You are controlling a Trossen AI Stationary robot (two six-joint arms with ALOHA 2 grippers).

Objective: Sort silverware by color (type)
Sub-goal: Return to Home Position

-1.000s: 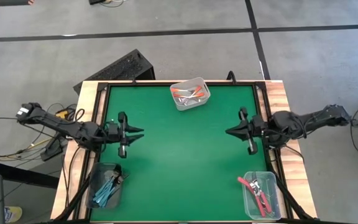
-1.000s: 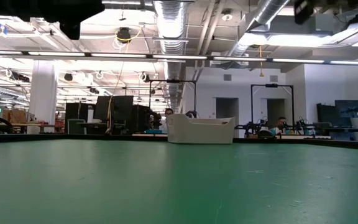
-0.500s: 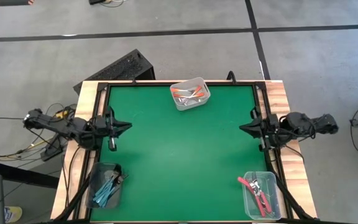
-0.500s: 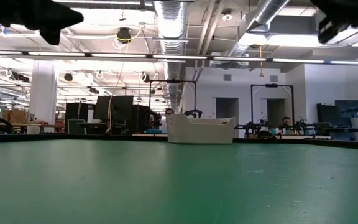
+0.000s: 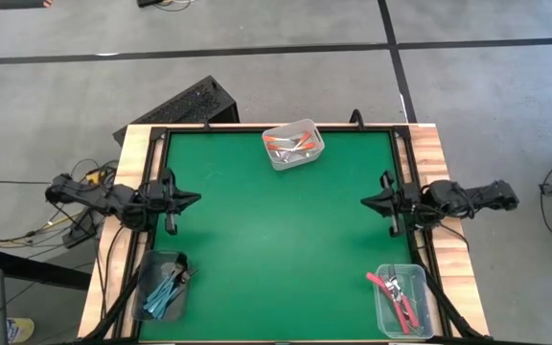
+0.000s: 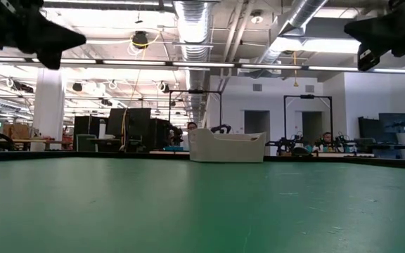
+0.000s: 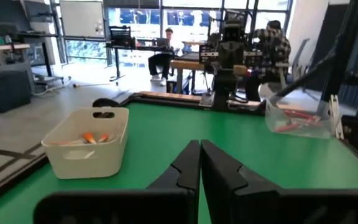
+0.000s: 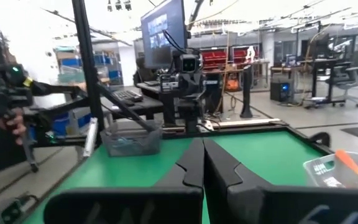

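The tools lie sorted in three bins. Orange-handled ones fill the bin at the far edge, which also shows as the orange-fork bin. Light blue ones are in the near-left bin, and red-pink ones in the near-right bin. My left gripper hovers by the left edge and is shut and empty, its own view showing the left gripper. My right gripper hovers by the right edge, also shut and empty, seen as the right gripper.
The green mat between the two arms is bare. A black frame rims the table. In the low view the far bin stands at the back, with both arms dark at the top corners. People sit in the room beyond.
Both arms have drawn back from the middle of the mat toward their own edges, the left toward the left edge and the right toward the right edge. The right one then crept slightly back inward. In the low view both have come down into the top corners.
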